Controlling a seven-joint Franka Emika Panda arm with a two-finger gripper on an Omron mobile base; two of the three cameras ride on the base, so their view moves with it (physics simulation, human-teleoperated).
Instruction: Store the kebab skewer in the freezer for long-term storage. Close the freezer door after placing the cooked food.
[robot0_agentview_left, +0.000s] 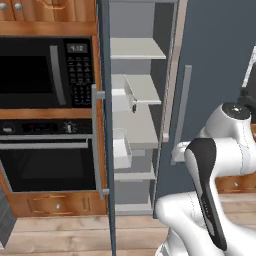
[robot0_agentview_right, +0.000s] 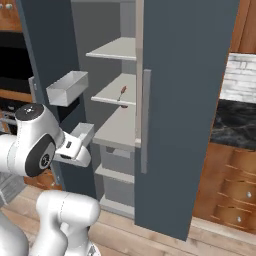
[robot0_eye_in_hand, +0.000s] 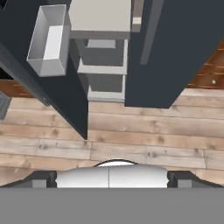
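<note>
With nothing between them, gripper (robot0_eye_in_hand: 112, 177) jaws wide apart.

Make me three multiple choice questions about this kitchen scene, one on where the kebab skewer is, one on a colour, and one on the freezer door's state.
1. Where is the kebab skewer?
A. On a shelf inside the freezer
B. On the floor
C. In a door bin

2. What colour is the microwave?
A. White
B. Black
C. Red

3. What state is the freezer door in?
A. Shut
B. Removed
C. Open

Answers: 1 A, the right base view shows the skewer lying on a whitish shelf. 2 B, its front is black above the oven. 3 C, it stands swung out, shelves exposed.
</note>
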